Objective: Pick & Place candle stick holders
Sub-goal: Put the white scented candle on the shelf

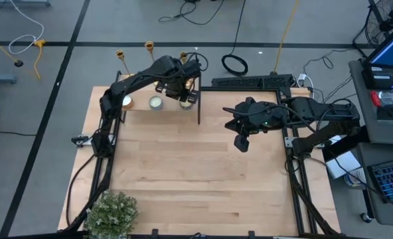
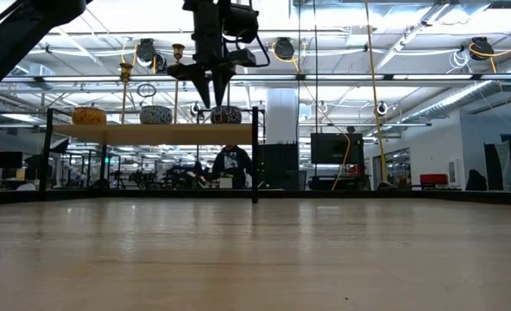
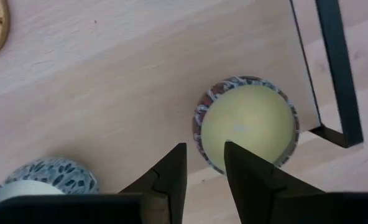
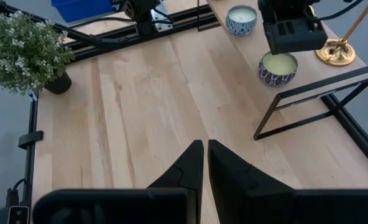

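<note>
Grey floor (image 1: 44,99) with dark tape lines and loose cables (image 1: 235,64) around the light wood surface (image 1: 196,192). Far side: open workshop, ceiling strip lights (image 2: 428,86), white column (image 2: 281,112), dark monitor (image 2: 337,149), a seated person (image 2: 231,164).

Three shiny brass candlesticks (image 1: 149,46) stand upright along the shelf's back edge — thin stems, round flared bases — all empty-cupped and ungripped, the nearest one's base (image 4: 336,53) just beyond the left gripper's fingers (image 3: 171,177), not touching.
</note>
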